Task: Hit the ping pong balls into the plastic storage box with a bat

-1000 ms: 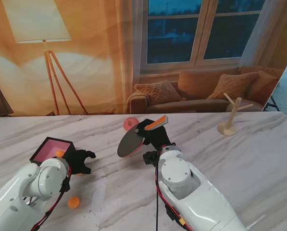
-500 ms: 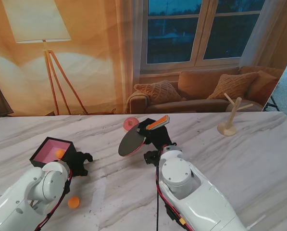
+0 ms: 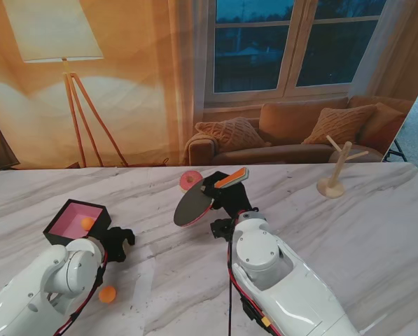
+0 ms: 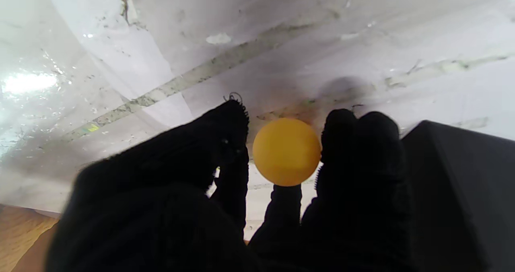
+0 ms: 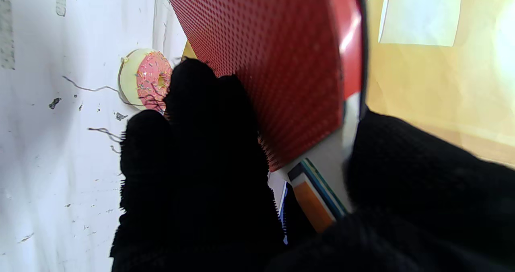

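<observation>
Slippage is risked where an orange ball (image 4: 286, 151) sits not yet gripped between the open left hand (image 3: 116, 241) fingers beside the box (image 3: 76, 221), while the bat (image 3: 193, 208) is clamped in the right hand (image 3: 226, 199).

Pink donut (image 3: 189, 180), wooden peg stand (image 3: 334, 170), marble table (image 3: 377, 231)

Staged living-room set: behind my marble table (image 3: 377, 231), a printed backdrop with sofa (image 3: 300, 136), floor lamp (image 3: 61, 49), window (image 3: 293, 42).

No legible text or labels anywhere.
</observation>
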Robot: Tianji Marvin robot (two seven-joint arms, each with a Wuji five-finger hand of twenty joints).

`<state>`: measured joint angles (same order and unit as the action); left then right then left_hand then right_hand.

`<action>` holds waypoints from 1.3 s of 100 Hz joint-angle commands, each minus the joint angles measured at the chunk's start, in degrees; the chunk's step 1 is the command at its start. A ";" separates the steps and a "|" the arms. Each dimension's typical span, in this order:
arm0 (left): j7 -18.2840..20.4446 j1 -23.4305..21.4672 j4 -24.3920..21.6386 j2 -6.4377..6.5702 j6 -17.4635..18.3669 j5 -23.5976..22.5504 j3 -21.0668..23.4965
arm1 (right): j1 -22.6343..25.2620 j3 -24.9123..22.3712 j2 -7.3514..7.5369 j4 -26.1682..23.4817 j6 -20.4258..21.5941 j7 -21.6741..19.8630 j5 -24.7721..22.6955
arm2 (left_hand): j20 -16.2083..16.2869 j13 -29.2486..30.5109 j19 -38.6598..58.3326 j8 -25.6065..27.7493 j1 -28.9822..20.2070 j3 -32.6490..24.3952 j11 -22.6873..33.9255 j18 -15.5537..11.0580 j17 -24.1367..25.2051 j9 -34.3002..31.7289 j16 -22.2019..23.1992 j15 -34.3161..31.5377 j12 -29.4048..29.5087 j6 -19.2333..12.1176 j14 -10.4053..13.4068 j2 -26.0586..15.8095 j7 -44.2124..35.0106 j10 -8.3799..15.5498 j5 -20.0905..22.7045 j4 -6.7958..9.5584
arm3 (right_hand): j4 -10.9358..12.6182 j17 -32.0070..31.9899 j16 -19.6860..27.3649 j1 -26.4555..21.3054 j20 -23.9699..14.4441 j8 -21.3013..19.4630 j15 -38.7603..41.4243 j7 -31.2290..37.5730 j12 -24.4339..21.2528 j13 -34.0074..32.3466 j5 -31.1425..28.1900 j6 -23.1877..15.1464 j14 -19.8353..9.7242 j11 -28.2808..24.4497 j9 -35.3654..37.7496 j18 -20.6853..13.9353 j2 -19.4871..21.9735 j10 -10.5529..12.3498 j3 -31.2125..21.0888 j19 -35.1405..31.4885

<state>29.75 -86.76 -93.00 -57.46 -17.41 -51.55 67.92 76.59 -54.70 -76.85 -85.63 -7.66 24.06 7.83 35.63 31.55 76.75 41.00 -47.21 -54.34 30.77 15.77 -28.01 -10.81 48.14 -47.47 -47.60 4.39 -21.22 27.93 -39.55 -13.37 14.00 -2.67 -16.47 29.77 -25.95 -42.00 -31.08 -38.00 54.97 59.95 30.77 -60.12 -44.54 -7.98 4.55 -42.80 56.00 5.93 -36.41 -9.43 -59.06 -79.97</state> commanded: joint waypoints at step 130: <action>-3.44 0.64 -0.15 -0.67 0.66 -2.26 -0.65 | -0.69 -0.48 -0.86 1.46 0.73 1.02 0.47 | -4.41 15.29 8.55 -5.36 -12.45 -3.53 2.90 -7.46 -11.24 -30.30 5.35 -2.15 -18.16 0.56 -0.49 11.30 -26.07 2.65 22.30 -8.23 | 1.57 -0.20 -0.24 -8.43 -1.15 -4.28 -2.81 7.52 1.58 3.51 -11.47 -1.79 -4.92 -2.04 4.08 -1.94 4.06 12.27 -11.01 -0.94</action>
<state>24.79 -85.70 -91.70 -58.10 -17.54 -53.27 66.62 76.16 -55.41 -77.17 -84.68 -6.38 25.52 7.90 29.81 44.94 82.61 34.99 -55.05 -54.10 29.16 13.21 -39.62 -35.34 52.55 -48.29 -61.82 3.25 -17.06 39.28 -61.29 -11.76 33.70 -11.01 -16.47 29.77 -25.95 -42.00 -31.09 -38.00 54.97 59.94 30.77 -60.12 -44.56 -7.98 4.55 -42.80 56.01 5.93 -36.41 -9.43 -59.06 -79.97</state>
